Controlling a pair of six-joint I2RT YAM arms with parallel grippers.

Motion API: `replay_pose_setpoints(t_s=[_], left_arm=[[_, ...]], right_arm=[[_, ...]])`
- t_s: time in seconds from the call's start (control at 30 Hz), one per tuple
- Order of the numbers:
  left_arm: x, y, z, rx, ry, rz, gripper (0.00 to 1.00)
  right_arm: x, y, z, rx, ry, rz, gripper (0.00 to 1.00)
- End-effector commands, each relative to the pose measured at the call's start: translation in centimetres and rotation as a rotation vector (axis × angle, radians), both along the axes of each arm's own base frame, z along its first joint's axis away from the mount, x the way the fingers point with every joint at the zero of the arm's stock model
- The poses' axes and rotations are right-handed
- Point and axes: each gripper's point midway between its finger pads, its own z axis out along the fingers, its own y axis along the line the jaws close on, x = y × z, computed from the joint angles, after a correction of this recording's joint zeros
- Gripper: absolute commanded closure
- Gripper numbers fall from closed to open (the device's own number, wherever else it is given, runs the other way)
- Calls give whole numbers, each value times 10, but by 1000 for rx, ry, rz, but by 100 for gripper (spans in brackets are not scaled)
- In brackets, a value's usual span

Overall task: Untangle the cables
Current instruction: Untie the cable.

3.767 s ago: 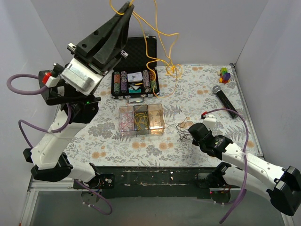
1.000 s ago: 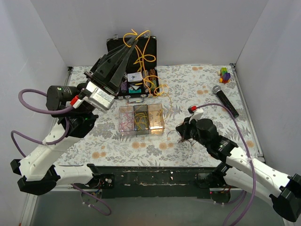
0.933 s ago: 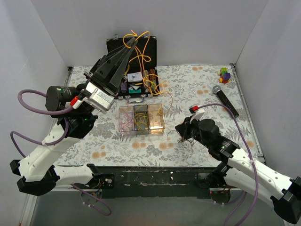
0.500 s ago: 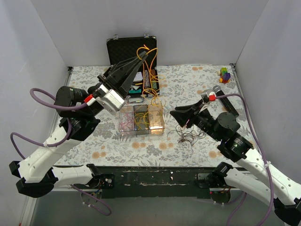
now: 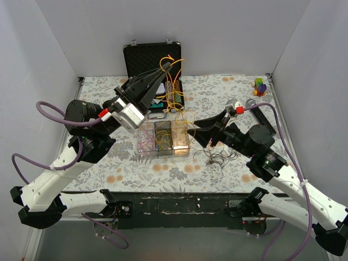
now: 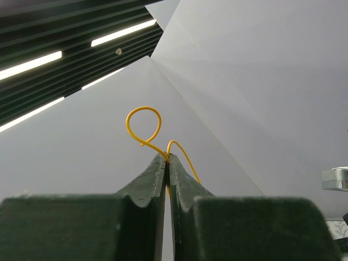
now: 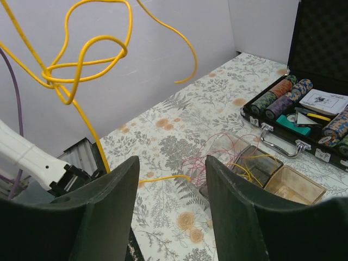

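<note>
A yellow cable (image 5: 175, 87) hangs in tangled loops from my left gripper (image 5: 165, 65), which is raised above the open case and shut on it. In the left wrist view the yellow cable (image 6: 144, 123) curls out of the closed tips of the left gripper (image 6: 167, 157). Its lower end falls toward the clear box (image 5: 163, 139). My right gripper (image 5: 194, 130) hovers open by the box's right end, holding nothing. A dark thin cable tangle (image 5: 220, 158) lies on the table below it. The right gripper (image 7: 171, 163) faces the yellow knot (image 7: 81, 60) and the pink cable (image 7: 217, 155) in the box.
An open black case (image 5: 145, 56) with poker chips stands at the back. A microphone (image 5: 263, 116) lies at the right, partly behind my right arm. A small coloured toy (image 5: 260, 86) sits in the back right corner. The clear box has three compartments.
My right gripper opened and rose toward the box. My left gripper came down and to the right with the yellow cable.
</note>
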Motion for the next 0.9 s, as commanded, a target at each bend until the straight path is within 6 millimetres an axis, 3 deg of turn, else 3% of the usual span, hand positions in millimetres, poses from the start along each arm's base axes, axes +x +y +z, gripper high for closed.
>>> replay_pose_setpoints(t_s=[0.0, 0.07, 0.23, 0.4, 0.53, 0.67, 0.87], left_arm=[[-8, 7, 1, -8, -7, -12, 99], [-8, 6, -1, -2, -9, -13, 99], [-7, 5, -6, 10, -7, -9, 99], [-6, 5, -9, 16, -5, -2, 99], [-7, 5, -11, 19, -4, -3, 99], [-7, 4, -13, 22, -1, -7, 99], [-5, 2, -16, 27, 0, -7, 99]], right_arm=[[-3, -6, 37, 67, -57, -14, 25], [3, -10, 31, 49, -29, -55, 16], [0, -11, 31, 62, -33, -46, 12], [6, -17, 25, 53, -14, -97, 12], [35, -45, 1, -3, 67, -323, 18], [37, -55, -3, 11, 78, -372, 21], [25, -46, 8, 35, 35, -284, 22]])
